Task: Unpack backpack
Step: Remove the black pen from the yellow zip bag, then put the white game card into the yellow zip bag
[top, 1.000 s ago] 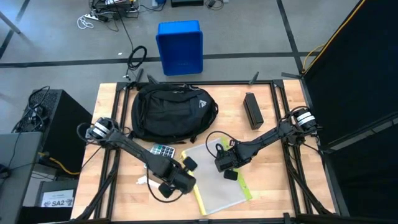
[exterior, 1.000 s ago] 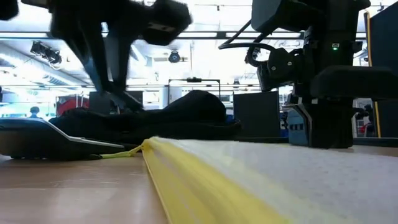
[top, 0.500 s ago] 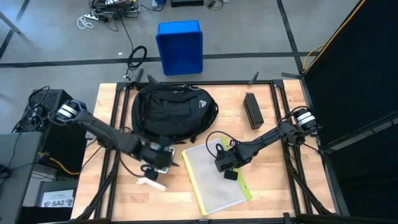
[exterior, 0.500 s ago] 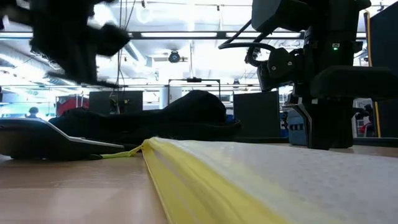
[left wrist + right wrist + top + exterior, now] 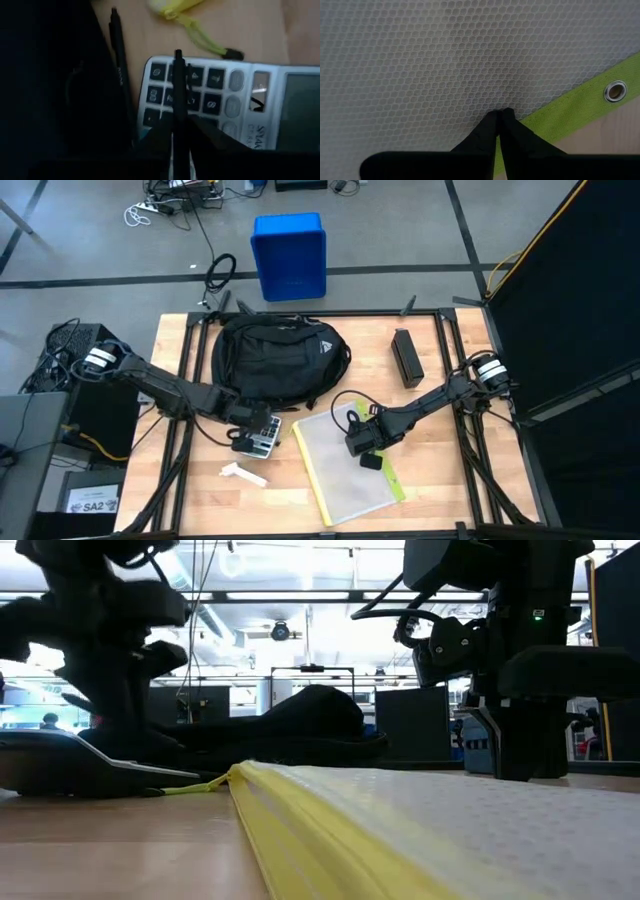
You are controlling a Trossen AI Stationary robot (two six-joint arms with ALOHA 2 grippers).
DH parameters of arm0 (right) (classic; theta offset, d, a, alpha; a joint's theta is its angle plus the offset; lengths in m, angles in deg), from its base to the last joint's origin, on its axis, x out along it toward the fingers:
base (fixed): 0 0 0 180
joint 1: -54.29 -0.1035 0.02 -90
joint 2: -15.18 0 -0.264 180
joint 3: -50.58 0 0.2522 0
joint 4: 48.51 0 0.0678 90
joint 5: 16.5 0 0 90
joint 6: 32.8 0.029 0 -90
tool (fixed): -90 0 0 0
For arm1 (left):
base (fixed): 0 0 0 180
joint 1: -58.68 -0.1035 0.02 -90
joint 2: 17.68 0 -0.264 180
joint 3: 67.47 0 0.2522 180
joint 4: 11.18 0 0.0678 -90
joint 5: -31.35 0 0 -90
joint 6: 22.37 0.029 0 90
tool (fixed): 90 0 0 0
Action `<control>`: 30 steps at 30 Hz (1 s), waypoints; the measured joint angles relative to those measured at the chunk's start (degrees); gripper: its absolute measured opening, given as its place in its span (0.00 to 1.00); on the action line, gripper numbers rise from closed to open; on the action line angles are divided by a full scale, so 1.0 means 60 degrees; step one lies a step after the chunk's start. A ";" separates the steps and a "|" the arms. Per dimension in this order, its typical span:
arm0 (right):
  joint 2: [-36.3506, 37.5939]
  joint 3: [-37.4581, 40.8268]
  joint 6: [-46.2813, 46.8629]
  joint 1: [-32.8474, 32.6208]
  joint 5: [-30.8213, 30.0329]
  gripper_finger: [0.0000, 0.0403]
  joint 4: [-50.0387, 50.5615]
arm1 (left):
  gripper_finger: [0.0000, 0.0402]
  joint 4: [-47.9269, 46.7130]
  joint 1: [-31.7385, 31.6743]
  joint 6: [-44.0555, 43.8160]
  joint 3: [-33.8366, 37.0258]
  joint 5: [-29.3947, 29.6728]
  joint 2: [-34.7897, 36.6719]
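Left gripper (image 5: 252,436) empty and opening over the calculator (image 5: 220,102); right gripper (image 5: 362,442) (fingers together, empty) presses the mesh pouch (image 5: 345,470) mid-desk.

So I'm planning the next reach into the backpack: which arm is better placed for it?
Probably the left. The left gripper sits over the calculator, right at the backpack near its edge, empty. The right gripper rests shut on the mesh pouch, farther away.
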 joint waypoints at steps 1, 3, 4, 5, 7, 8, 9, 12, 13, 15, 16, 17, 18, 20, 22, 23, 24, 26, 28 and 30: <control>0.0000 0.0000 0.0000 0.0000 -0.0003 0.00 0.0000 | 0.15 -0.0004 0.0003 0.0021 -0.0077 -0.0003 0.0019; 0.0000 -0.0004 0.0000 0.0000 -0.0005 0.00 -0.0004 | 0.21 -0.0099 0.0001 0.0013 -0.0212 -0.0001 0.0032; 0.0000 -0.0004 0.0002 -0.0002 -0.0004 0.00 -0.0006 | 0.23 -0.0154 0.0001 -0.0038 -0.0270 -0.0015 0.0034; 0.0000 -0.0004 0.0004 0.0000 -0.0004 0.00 -0.0007 | 0.26 -0.0183 0.0000 -0.0077 -0.0322 -0.0113 0.0034; 0.0000 -0.0004 0.0004 -0.0003 -0.0004 0.00 -0.0007 | 0.32 -0.0276 0.0001 -0.0121 -0.0443 -0.0272 0.0031; 0.0000 -0.0004 0.0004 0.0000 -0.0004 0.00 -0.0007 | 0.34 -0.0323 0.0001 -0.0121 -0.0520 -0.0282 0.0034; 0.0000 -0.0004 0.0004 0.0000 -0.0004 0.00 -0.0008 | 0.36 -0.0406 0.0005 -0.0121 -0.0617 -0.0289 0.0030; 0.0003 -0.0007 0.0000 -0.0001 -0.0020 0.00 -0.0011 | 0.41 -0.0442 0.0034 -0.0038 -0.1013 -0.0293 0.0030; 0.0031 -0.0007 0.0003 0.0000 -0.0053 0.00 -0.0005 | 0.42 -0.0412 0.0080 0.0018 -0.1199 -0.0293 0.0030; 0.0132 -0.0017 0.0076 -0.0021 -0.0189 0.00 0.0040 | 0.43 -0.0358 0.0239 0.0199 -0.1591 -0.0285 0.0030; 0.0197 -0.0042 0.0148 -0.0047 -0.0260 0.00 0.0107 | 0.42 -0.0358 0.0349 0.0371 -0.1760 -0.0256 0.0030; 0.0244 -0.0092 0.0226 -0.0074 -0.0365 0.00 0.0282 | 0.42 -0.0393 0.0475 0.0549 -0.1917 -0.0158 0.0030; 0.0293 -0.0141 0.0279 -0.0126 -0.0540 0.00 0.0509 | 0.41 -0.0444 0.0611 0.0632 -0.2061 -0.0018 0.0030; 0.0463 -0.0273 0.0388 -0.0231 -0.0926 0.00 0.0729 | 0.40 -0.0521 0.0916 0.0662 -0.2328 0.0119 0.0088; 0.0657 -0.0445 0.0487 -0.0306 -0.1186 0.00 0.0546 | 0.38 -0.0526 0.1244 0.0406 -0.2534 0.0144 0.0162; 0.0721 -0.0472 0.0495 -0.0323 -0.1239 0.00 0.0534 | 0.37 -0.0526 0.1453 0.0194 -0.2617 0.0138 0.0189; 0.0739 -0.0477 0.0495 -0.0335 -0.1242 0.00 0.0538 | 0.37 -0.0502 0.1686 -0.0049 -0.2664 0.0136 0.0212; 0.0725 -0.0474 0.0477 -0.0364 -0.1253 0.00 0.0419 | 0.36 -0.0534 0.2187 -0.0556 -0.2681 0.0107 0.0213; 0.0736 -0.0477 0.0430 -0.0375 -0.1305 0.00 0.0390 | 0.36 -0.0656 0.2670 -0.1310 -0.2679 -0.0088 0.0209; 0.0736 -0.0477 0.0426 -0.0376 -0.1346 0.00 0.0396 | 0.36 -0.0735 0.3141 -0.2222 -0.2679 -0.0578 0.0209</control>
